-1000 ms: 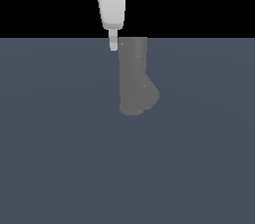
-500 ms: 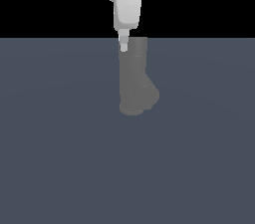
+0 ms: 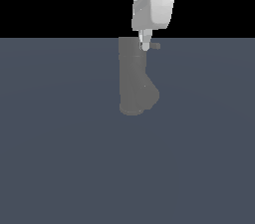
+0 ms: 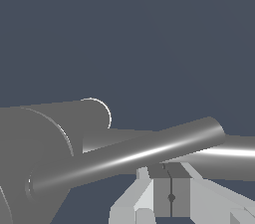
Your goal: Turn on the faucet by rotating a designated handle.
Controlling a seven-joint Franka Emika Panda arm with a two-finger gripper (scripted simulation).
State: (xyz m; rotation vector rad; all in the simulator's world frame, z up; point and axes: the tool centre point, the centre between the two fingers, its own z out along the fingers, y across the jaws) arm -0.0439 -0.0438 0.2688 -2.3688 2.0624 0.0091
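In the exterior view the dark grey faucet (image 3: 132,76) stands upright near the middle of a flat blue-grey floor (image 3: 60,158), slightly toward that view's right of centre, its stepped cylinder rising to the horizon line where the floor meets a black background. Low on its right side a short bulging spout stub (image 3: 151,94) angles outward, and the body ends in a rounded edge at the base. At the top of the cylinder the handle (image 3: 155,46) shows as a short dark-grey rod projecting sideways toward the exterior view's right. The white robot arm (image 3: 154,1) comes down from the top edge just right of the faucet's axis, and the claw (image 3: 145,44) hangs with its tapered white finger (image 3: 145,40) at the faucet's top end, right where the handle leaves the cylinder; whether it touches the rod cannot be told from this view. In the wrist view the faucet's rounded end (image 4: 37,153) fills the near side as a broad grey drum with ringed edges, and the handle (image 4: 134,154) runs out from it as a long, glossy grey rod crossing the picture at a slight tilt, ending in a cut face. Close against the rod the claw's (image 4: 171,195) two grey pads (image 4: 162,195) meet along a thin dark seam, so the claw is closed with nothing held between the pads.
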